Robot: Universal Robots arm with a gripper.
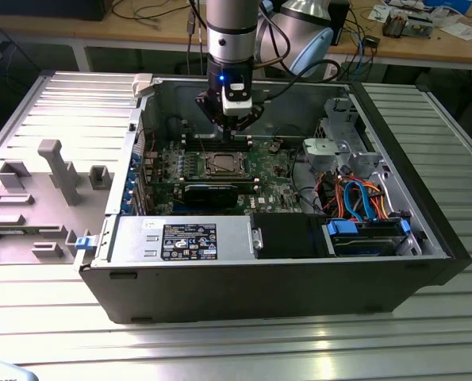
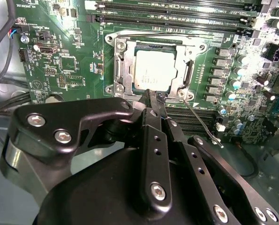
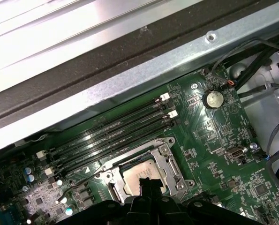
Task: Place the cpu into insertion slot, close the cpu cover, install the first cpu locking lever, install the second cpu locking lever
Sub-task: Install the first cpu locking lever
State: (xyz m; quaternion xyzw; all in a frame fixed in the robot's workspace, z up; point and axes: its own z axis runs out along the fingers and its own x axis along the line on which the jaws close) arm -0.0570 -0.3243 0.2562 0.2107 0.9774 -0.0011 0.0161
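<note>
A big open computer case [image 1: 259,278] lies on the metal tabletop [image 1: 220,341]. The robot arm reaches down into it from the far side. Its black gripper [image 1: 229,133] hangs low over the green motherboard [image 2: 64,56], just at the far edge of the insertion slot [image 2: 148,46].

The gripper's two fingers [image 2: 151,136] look pressed together at the tip, and I see nothing held between them. In both wrist views the tip [image 3: 147,183] sits right by the edge of the slot.

The cpu [image 2: 154,69] is lying flat inside the slot, grey top up. The cpu cover [image 2: 122,65] is folded down around it, so the chip shows through the window.

A thin metal lever [image 2: 202,123] sticks out slanted from one corner of the slot and crosses over some long memory slots [image 3: 111,136]. It is not tucked down along the side.

In the exterior view a black card [image 1: 212,193] stands just near of the slot. Blue and orange cables [image 1: 354,198] bunch up at the exterior view's right.
</note>
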